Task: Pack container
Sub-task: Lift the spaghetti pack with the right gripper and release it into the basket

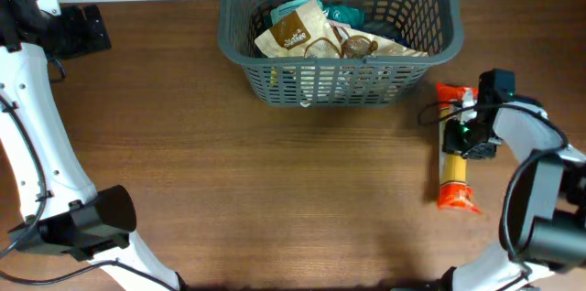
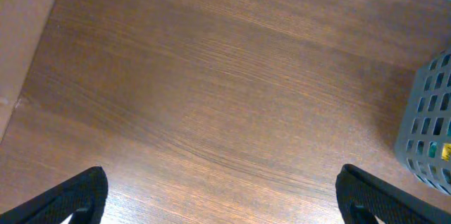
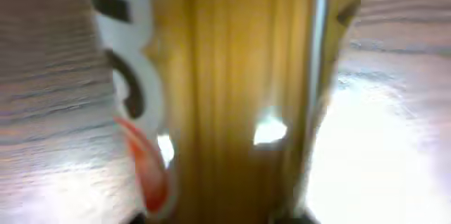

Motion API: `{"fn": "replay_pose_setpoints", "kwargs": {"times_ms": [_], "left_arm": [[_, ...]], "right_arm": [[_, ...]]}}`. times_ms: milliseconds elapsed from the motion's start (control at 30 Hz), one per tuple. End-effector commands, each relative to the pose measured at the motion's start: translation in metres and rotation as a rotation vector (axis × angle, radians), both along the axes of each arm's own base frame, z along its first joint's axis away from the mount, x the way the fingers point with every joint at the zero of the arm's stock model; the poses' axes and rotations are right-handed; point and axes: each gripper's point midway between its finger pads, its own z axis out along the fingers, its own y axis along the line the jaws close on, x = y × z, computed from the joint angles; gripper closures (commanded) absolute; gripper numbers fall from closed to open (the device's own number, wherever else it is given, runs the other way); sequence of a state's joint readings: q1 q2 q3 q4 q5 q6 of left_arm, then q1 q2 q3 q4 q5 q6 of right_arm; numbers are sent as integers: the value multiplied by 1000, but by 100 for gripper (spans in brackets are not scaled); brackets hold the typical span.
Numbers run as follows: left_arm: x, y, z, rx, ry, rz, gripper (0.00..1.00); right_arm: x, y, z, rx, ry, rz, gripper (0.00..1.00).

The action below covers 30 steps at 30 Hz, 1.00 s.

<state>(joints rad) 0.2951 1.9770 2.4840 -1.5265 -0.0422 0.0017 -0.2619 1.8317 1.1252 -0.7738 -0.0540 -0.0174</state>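
The container (image 1: pixel 240 46), a dark grey lattice basket, stands at the back centre and holds several grocery packets (image 1: pixel 302 30). A long spaghetti packet (image 1: pixel 453 179) with yellow pasta and orange ends lies on the table to its right. My right gripper (image 1: pixel 462 135) sits low over the packet's middle. In the right wrist view the packet (image 3: pixel 232 97) fills the frame, blurred, and the fingers (image 3: pixel 218 218) just show against its sides. My left gripper (image 1: pixel 84 27) is open and empty at the far left back. Its fingers (image 2: pixel 222 171) are spread over bare wood.
The basket's corner (image 2: pixel 430 132) shows at the right edge of the left wrist view. The brown wooden table (image 1: pixel 275 199) ends at a white wall behind the basket.
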Motion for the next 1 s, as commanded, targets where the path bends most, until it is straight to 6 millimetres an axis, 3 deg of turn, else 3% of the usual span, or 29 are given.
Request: {"fn": "replay_pose_setpoints", "kwargs": {"times_ms": [0,100,267,400,467,600,700,800,900,967], "left_arm": [[0,3,-2,-2,5,18,1],[0,3,-2,-2,5,18,1],[0,3,-2,-2,5,18,1],[0,3,-2,-2,5,18,1],[0,3,-2,-2,5,18,1],[0,3,-2,-2,5,18,1],[0,3,-2,-2,5,18,1],[0,3,-2,-2,5,18,1],[0,3,-2,-2,5,18,1],[0,3,-2,-2,5,18,1]], "right_arm": [[-9,10,-16,93,41,-97,91],[7,15,4,222,-35,-126,95],[39,-1,66,357,-190,-180,96],[55,-29,135,327,-309,-207,96],[65,-39,179,295,-394,-200,96],[77,-39,274,234,-591,-140,96],[78,-17,355,224,-776,-41,96],[70,27,428,200,-949,110,96],[60,73,470,170,-1058,275,96],[55,107,486,153,-1107,401,96]]}}
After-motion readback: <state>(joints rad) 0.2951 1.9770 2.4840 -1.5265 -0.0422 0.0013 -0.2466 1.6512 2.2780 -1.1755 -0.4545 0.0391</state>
